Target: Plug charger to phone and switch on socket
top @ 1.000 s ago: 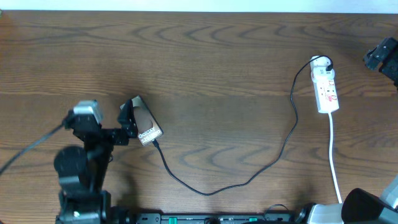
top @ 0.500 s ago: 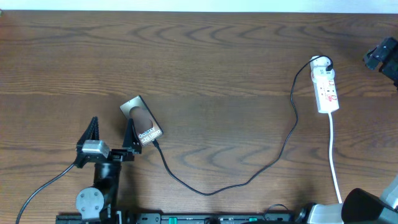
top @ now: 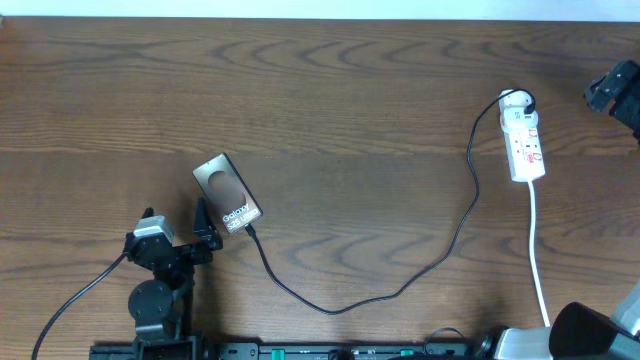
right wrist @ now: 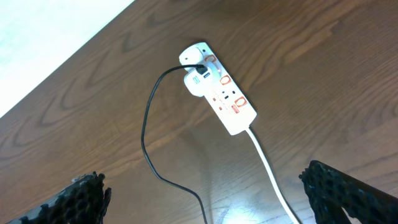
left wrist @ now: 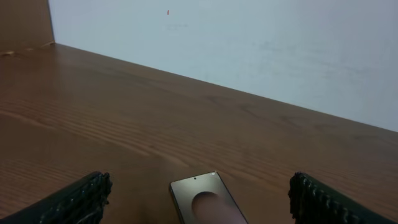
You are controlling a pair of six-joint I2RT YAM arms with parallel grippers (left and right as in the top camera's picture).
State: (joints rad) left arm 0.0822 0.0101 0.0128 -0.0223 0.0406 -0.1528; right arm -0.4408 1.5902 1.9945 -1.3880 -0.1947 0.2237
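Left tool (top: 175, 212) sits spread wide at the near-left of the bench (top: 330, 90), just beside the phone (top: 227, 193) and apart from it. From above, the charger cable (top: 469, 152) leaves the phone's near end and loops across to the power strip (top: 524, 140) at the far right, with the right arm (top: 613, 88) at the edge beside it. We judge the plug seated, though the joint is too small to confirm. That would leave only the switch.

From the left wrist, the fingers (left wrist: 81, 199) stand either side of the phone's top end, holding nothing. We should keep them off it, so the plug is not tugged.

From the right wrist, the right tool (right wrist: 205, 186) is also spread, hanging above the strip. We would press its fingers together and aim one tip at the red switch (right wrist: 225, 79) nearest the adapter (right wrist: 194, 84). Then we would push straight down, clear of the cable, without sliding the strip.
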